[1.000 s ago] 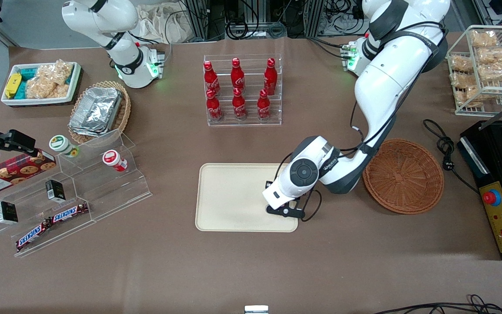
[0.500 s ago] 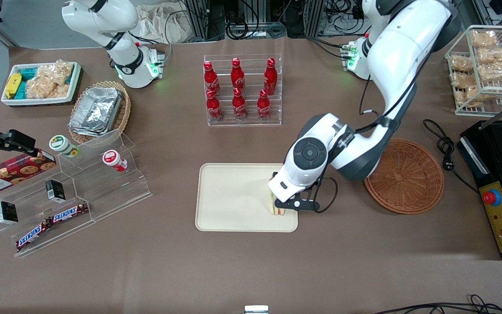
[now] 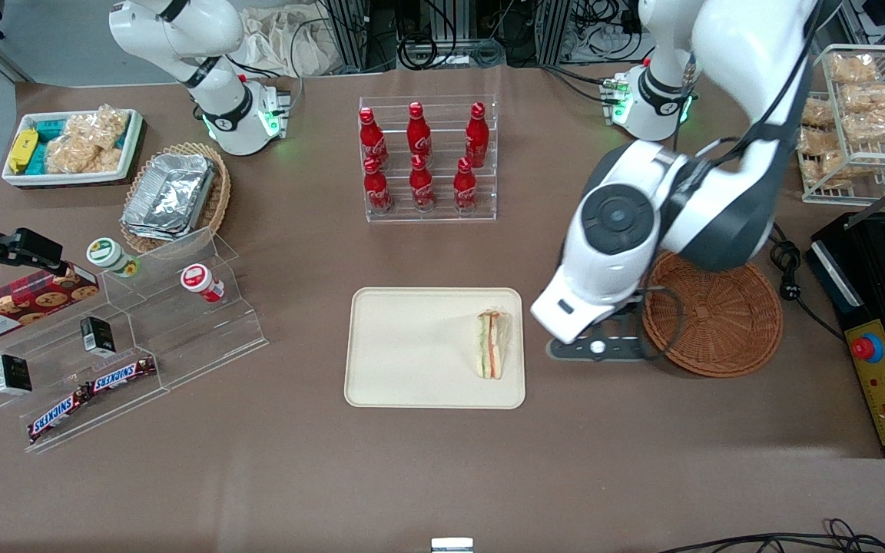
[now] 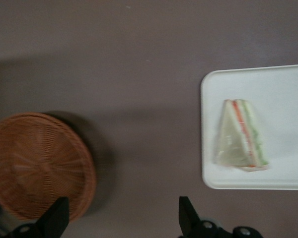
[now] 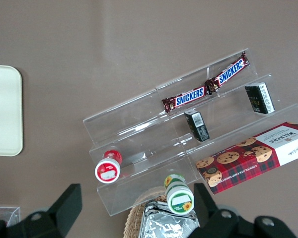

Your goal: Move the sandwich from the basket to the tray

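One sandwich (image 3: pixel 492 344) lies on the tray (image 3: pixel 412 349), at its edge nearest the basket (image 3: pixel 711 309) (which holds nothing). Claw (image 4: pixel 120 218): fingers spread apart, gripping nothing, raised over the worktop (image 3: pixel 442 476) between tray and basket.

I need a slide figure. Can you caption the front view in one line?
Sandwich lies on the tray; the open gripper hangs between tray and empty basket.

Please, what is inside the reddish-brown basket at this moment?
The basket shows only bare weave; in the front view the arm covers part of its rim. The sandwich lies on the tray. The open hand hovers between them.
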{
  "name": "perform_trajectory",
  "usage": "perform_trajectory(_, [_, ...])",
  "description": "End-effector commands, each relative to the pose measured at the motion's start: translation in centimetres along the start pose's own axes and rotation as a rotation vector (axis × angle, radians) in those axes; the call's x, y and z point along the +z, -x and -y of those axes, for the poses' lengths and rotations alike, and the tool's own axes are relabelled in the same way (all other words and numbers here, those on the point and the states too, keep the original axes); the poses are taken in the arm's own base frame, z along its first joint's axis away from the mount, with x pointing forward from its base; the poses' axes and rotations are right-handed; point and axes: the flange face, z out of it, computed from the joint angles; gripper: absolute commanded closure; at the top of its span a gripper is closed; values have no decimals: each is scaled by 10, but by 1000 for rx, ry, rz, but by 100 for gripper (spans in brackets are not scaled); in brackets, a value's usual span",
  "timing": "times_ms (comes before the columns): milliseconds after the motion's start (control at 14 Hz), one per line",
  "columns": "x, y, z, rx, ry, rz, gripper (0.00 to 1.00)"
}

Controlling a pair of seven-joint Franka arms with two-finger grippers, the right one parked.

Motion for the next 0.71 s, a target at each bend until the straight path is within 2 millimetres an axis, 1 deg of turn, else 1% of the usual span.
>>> perform_trajectory(0, [-37, 14, 64, 77, 2, 36, 1])
perform_trajectory(143, [-57, 15, 118, 80, 117, 36, 1])
perform_trajectory(214, [-65, 17, 144, 80, 149, 28, 1])
perform_trajectory(286, [-71, 19, 166, 87, 146, 18, 1])
perform_trajectory(357, [-79, 23, 183, 95, 131, 9, 1])
perform_trajectory(500, [-78, 23, 214, 51, 118, 12, 1])
perform_trajectory(643, [-78, 23, 231, 27, 107, 16, 1])
